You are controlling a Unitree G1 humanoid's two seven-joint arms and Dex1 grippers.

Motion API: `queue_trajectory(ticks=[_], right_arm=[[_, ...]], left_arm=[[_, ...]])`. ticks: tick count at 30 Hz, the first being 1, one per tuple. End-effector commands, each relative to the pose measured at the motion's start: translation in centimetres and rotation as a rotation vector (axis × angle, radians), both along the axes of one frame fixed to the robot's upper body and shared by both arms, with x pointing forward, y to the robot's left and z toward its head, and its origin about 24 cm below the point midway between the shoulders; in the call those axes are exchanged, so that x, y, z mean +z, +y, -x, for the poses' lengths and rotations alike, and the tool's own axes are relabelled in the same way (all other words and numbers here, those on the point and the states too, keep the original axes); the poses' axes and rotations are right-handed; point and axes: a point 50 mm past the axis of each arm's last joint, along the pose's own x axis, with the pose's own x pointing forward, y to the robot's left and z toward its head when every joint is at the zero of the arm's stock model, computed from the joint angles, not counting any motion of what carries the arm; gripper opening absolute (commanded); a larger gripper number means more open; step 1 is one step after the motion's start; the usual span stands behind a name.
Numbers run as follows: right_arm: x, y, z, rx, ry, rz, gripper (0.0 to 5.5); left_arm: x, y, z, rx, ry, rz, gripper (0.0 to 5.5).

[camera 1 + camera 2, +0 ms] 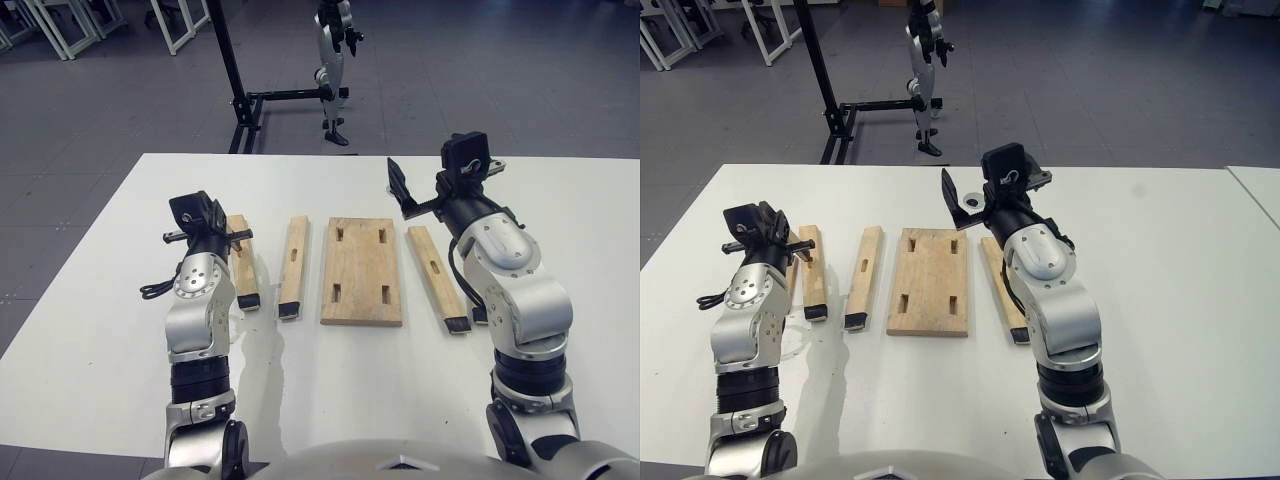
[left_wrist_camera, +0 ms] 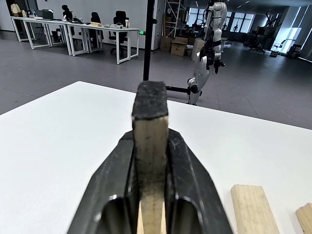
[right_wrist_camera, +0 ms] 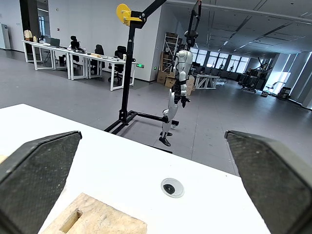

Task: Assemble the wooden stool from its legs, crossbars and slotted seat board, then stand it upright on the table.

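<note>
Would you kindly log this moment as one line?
left gripper: shut on leg | right gripper: open above table | seat board: flat | other legs: flat beside it

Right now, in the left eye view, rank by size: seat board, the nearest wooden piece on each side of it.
1. seat board
2. left piece and right piece: they look alike, so unranked.

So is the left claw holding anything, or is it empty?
Holding. The left gripper is shut on a wooden piece with a black end cap, squeezed between both fingers in the left wrist view.
</note>
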Motion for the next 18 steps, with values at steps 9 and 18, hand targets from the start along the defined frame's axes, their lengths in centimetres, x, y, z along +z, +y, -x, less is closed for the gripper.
queue_trajectory(ticks=[9, 18], right_arm=[[0.2, 0.0, 0.1, 0.0, -0.013, 0.0, 5.49], [0.2, 0.0, 0.0, 0.004, -0.009, 0.004, 5.49]], left_arm=[[-2.5, 0.4, 0.8, 0.029, 0.062, -0.025, 0.43], [-2.8, -0.3, 0.9, 0.034, 0.047, 0.069, 0.43]])
